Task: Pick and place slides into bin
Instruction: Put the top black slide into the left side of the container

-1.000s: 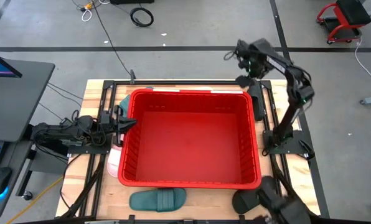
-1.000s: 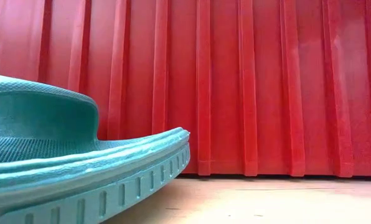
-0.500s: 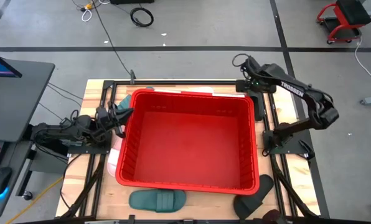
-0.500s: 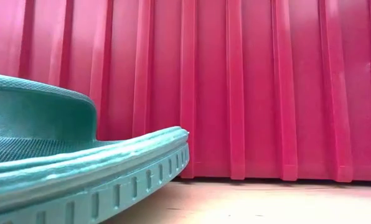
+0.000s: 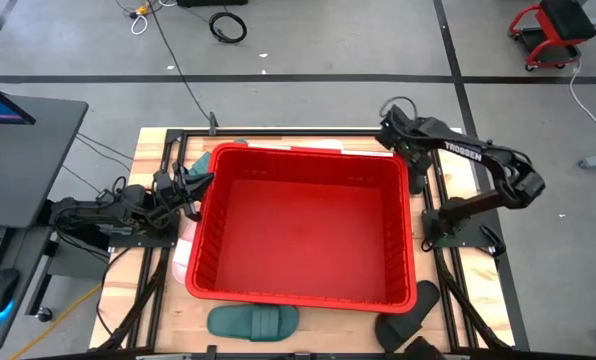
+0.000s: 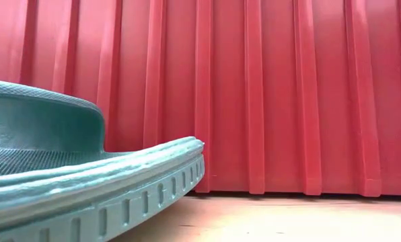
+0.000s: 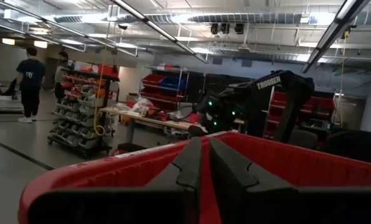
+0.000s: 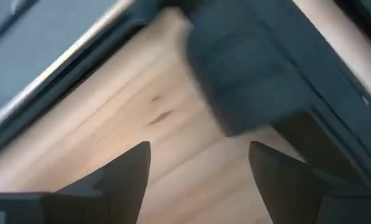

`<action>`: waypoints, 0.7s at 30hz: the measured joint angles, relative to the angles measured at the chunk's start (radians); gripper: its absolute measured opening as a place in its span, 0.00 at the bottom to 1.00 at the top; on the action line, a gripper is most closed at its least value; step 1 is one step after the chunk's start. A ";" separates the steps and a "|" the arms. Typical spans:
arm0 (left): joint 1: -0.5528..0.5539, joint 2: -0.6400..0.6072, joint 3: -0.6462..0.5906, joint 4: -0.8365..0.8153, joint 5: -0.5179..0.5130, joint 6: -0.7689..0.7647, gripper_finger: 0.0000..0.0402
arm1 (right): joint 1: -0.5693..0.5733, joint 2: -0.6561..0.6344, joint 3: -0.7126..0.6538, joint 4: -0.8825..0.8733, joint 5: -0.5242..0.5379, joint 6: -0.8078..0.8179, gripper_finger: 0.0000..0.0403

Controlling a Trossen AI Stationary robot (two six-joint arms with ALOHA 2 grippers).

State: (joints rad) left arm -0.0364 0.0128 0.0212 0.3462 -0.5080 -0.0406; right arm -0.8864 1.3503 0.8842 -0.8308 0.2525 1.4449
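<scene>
The red bin [image 5: 303, 152] stands in the middle of the table; its ribbed wall [image 6: 274, 94] fills the low view. A teal slide [image 5: 253, 321] lies sole down in front of it and shows close up in the low view [image 6: 86, 181]. A black slide lies at the bin's near right corner. A pale slide [image 5: 182, 258] lies half hidden by the bin's left wall. My left gripper [image 5: 200, 185] is shut at the bin's left rim [image 7: 111, 174]. My right gripper [image 5: 390, 128] is open over the table's far right corner. My left gripper's shut fingers [image 7: 192, 162] point level from the table's left across the bin's left rim [image 7: 61, 183]. I cannot tell whether they touch it.
Black frame rails [image 5: 433, 190] run along the table's sides. In the right wrist view a dark blurred shape [image 8: 248, 81] lies on the wood just beyond the open fingers; what it is I cannot tell. People and shelves stand in the room beyond.
My right arm has swung down from an upright pose, and its gripper now sits low at the bin's far right corner. The bin has slid a little, its near left corner going toward the table's left.
</scene>
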 joint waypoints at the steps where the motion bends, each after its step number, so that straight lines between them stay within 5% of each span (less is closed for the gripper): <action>1: 0.000 0.000 0.000 0.000 0.000 0.000 0.08 | -0.006 -0.018 -0.023 0.006 0.002 0.067 0.69; 8: 0.000 0.000 0.000 0.000 -0.100 0.000 0.07 | -0.051 -0.117 -0.141 0.108 0.057 0.278 0.69; 14: 0.000 0.000 0.000 0.000 -0.232 0.000 0.10 | -0.084 -0.096 -0.189 0.311 0.079 0.283 0.68; 21: 0.000 0.000 0.000 0.000 -0.243 0.000 0.09 | -0.087 -0.084 -0.190 0.341 0.191 0.287 0.66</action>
State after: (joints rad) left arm -0.0364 0.0128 0.0212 0.3466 -0.7509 -0.0410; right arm -0.9731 1.2659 0.6945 -0.4902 0.4431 1.7323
